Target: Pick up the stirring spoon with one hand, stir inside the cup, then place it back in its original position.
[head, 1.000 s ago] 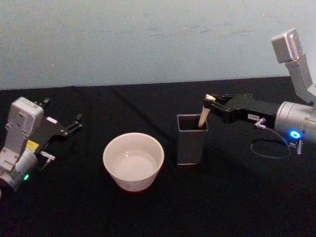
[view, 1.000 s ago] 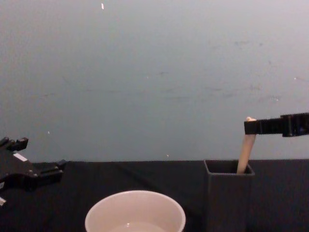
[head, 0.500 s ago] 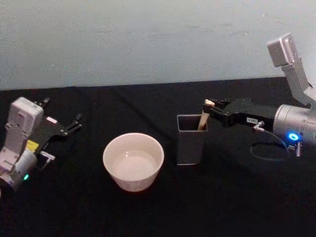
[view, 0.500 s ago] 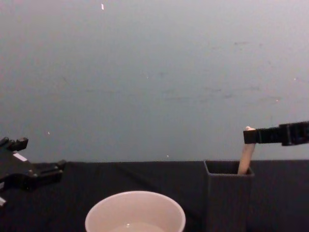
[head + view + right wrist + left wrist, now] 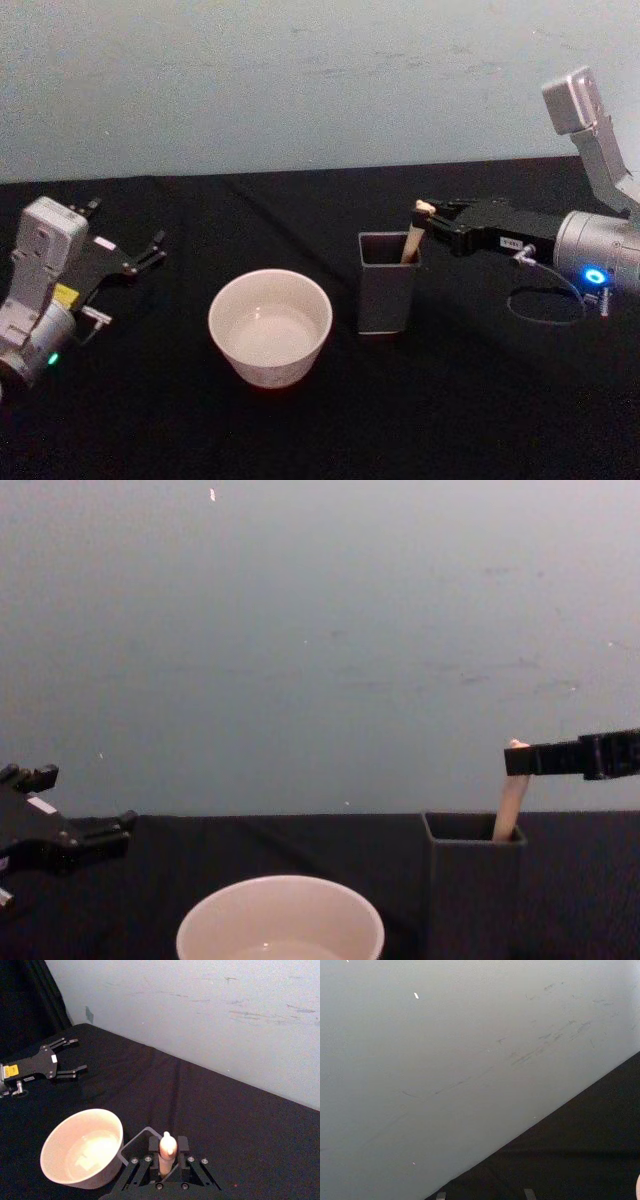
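**Head view: right pincer clamped on the spoon handle, spoon sitting in the holder**

Head view has the right gripper [image 5: 422,214] reaching in level from the right side, fingers closed tight around the top of the stirring spoon [image 5: 410,243]. It's grasping the beige handle just under the tip, so only a little nub pokes out above the fingers. Below the pincer the handle slants down into the dark grey holder [image 5: 386,290], and the bowl end is hidden inside, so can't tell whether it touches the bottom. The holder stands upright directly under the fingertips.

The right wrist view backs this up: the handle top is pinched between the two black fingers [image 5: 181,1146], with the cream cup [image 5: 82,1147] just off to one side of the pincer and a bit lower. From the chest view, the fingers sit a little above the holder rim.

The left gripper [image 5: 155,247] is parked well apart on the far side of the cup from the working pincer, prongs spread and holding nothing, hovering by the black table [image 5: 460,400].

Count: one spoon, one cup, one holder, two grippers. The cup stands beside the holder, not touching it.
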You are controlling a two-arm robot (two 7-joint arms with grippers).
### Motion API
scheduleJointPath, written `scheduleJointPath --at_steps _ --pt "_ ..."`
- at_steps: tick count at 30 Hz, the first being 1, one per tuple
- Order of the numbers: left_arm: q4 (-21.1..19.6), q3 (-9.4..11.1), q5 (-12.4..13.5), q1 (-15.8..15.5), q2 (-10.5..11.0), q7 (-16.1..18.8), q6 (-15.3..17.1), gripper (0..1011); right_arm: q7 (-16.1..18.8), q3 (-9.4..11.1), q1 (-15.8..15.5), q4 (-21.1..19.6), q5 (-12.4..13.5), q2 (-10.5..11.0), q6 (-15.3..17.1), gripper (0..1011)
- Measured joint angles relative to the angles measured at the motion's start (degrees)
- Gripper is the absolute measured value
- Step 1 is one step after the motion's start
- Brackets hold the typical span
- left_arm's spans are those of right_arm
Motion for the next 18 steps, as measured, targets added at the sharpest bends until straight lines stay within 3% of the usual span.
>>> scheduleJointPath --at_steps 9,12,18 --pt "0.0 0.0 0.0 0.0 0.0 0.0 0.0 1001 0.0 0.0 0.0 -0.1 0.0 0.0 0.0 448" --pt "0.0 0.0 0.0 0.0 0.0 0.0 0.0 1001 0.0 0.0 -0.1 -0.1 0.0 0.0 -0.1 593" --pt "0.0 0.0 0.0 0.0 0.0 0.0 0.0 1001 -0.1 0.0 -0.1 -0.1 0.0 0.0 -0.1 757"
